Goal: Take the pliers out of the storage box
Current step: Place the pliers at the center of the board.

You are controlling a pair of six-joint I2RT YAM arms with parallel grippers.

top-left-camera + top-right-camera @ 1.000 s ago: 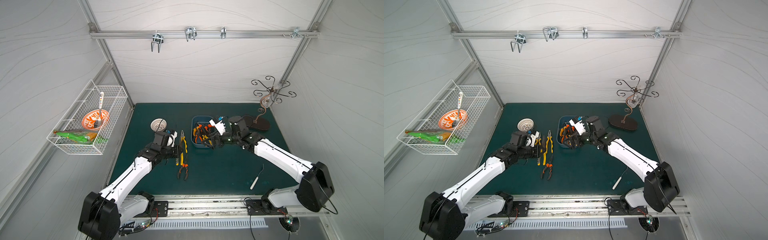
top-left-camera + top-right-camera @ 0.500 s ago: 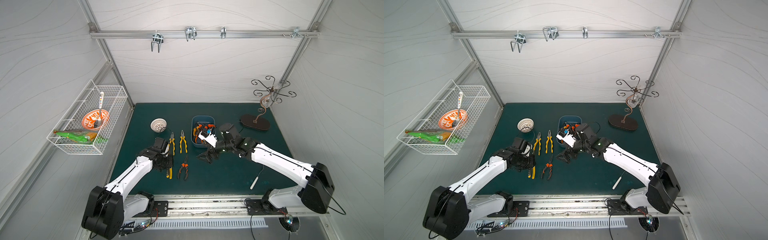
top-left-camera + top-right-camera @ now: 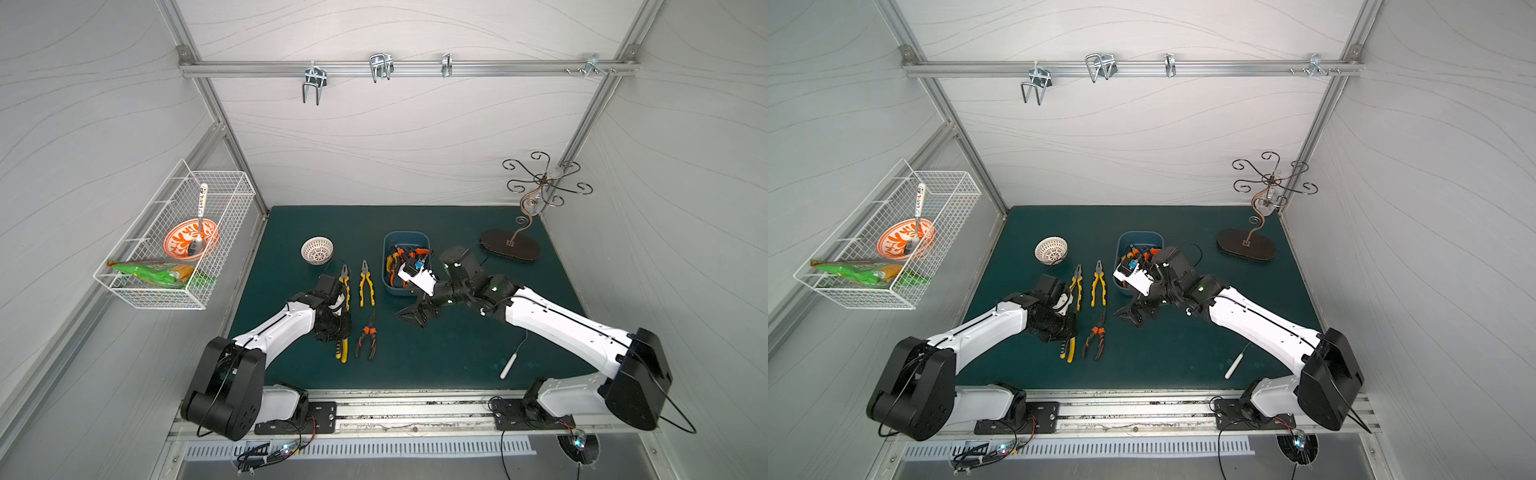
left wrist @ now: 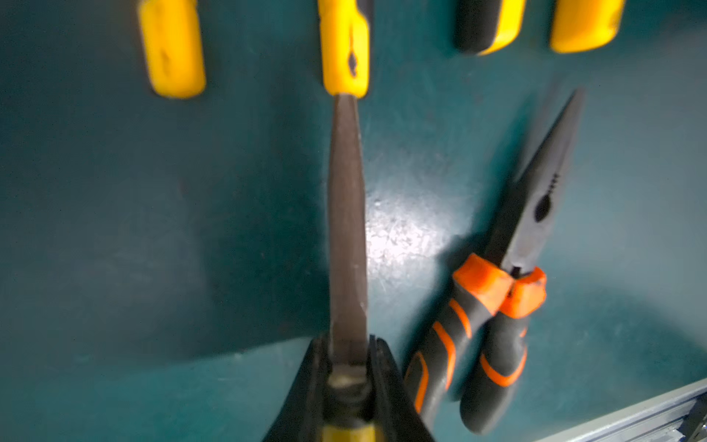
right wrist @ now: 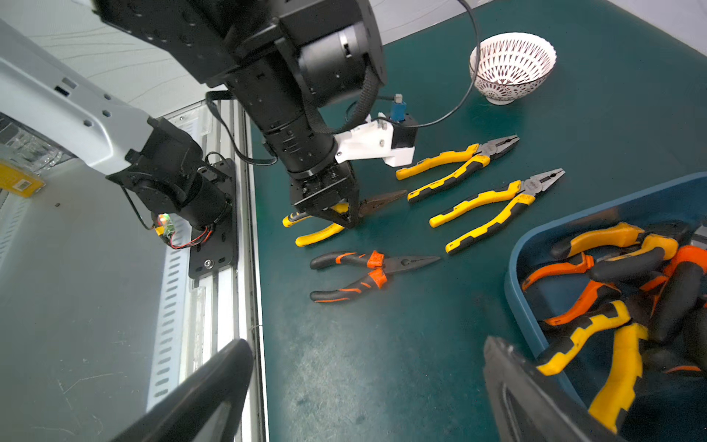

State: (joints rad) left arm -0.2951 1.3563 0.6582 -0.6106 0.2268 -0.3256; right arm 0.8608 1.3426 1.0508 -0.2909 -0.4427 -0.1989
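Observation:
The slate-blue storage box [image 3: 405, 237] [image 3: 1140, 237] [image 5: 612, 206] holds several pliers [image 3: 398, 262] [image 5: 612, 275] in a heap. Two yellow-handled pliers [image 3: 344, 282] [image 3: 365, 283] [image 5: 493, 206] and an orange-and-black long-nose pair [image 3: 368, 337] [image 4: 509, 291] [image 5: 375, 268] lie on the mat. My left gripper [image 3: 337, 328] [image 4: 349, 340] [image 5: 336, 218] is shut on another yellow-handled long-nose pair [image 4: 346, 214] [image 5: 382, 199], low over the mat. My right gripper [image 3: 415, 316] [image 3: 1133, 318] [image 5: 367, 363] stands open and empty just in front of the box.
A white perforated bowl [image 3: 317, 250] sits at the back left of the green mat. A dark metal hook stand [image 3: 511, 246] is at the back right. A white-handled hook tool [image 3: 509, 365] lies front right. A wire basket [image 3: 174, 245] hangs on the left wall.
My left arm has drawn back toward the front edge with the yellow-handled pliers in its grip. My right gripper has come away from the box, open, and now hovers in front of it.

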